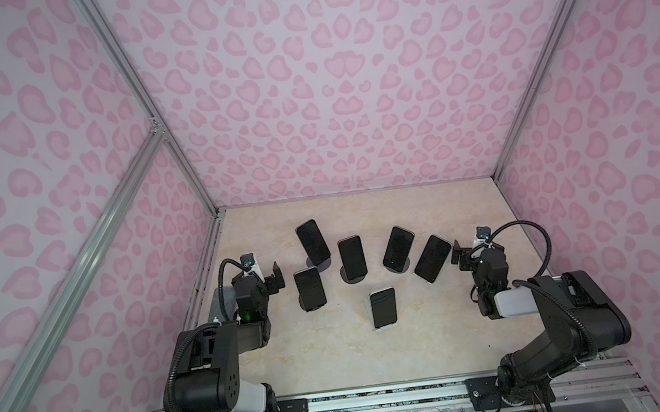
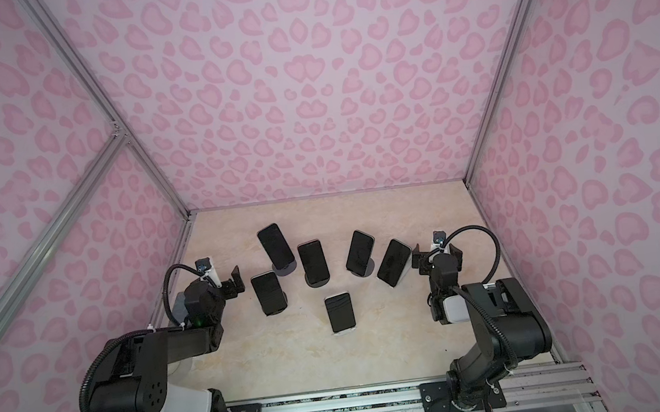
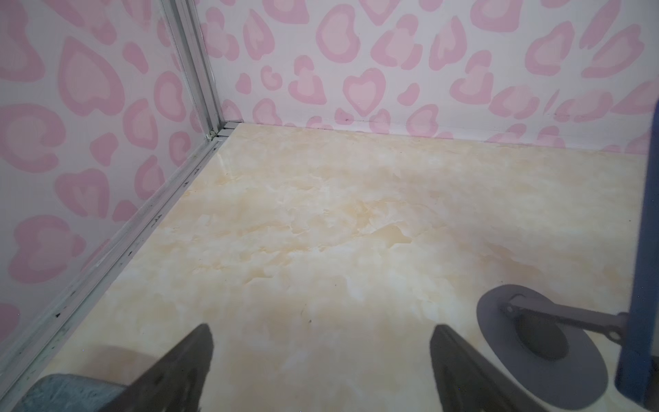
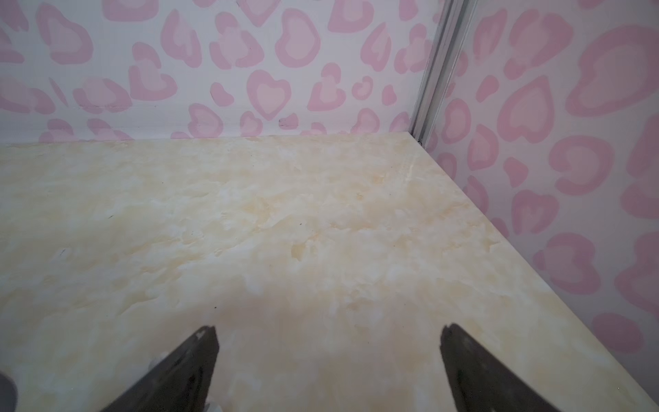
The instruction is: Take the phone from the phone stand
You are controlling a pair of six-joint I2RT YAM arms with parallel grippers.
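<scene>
Not started: six phones sit on their stands mid-tabletop. Left gripper by the left edge and right gripper by the right edge, both apart and empty. Grasp and lift-off are left.

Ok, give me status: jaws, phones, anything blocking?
Left jaws open, empty. Right jaws open, empty. Six phones all on stands, none gripped. Nothing between jaws and nearest phones.
</scene>
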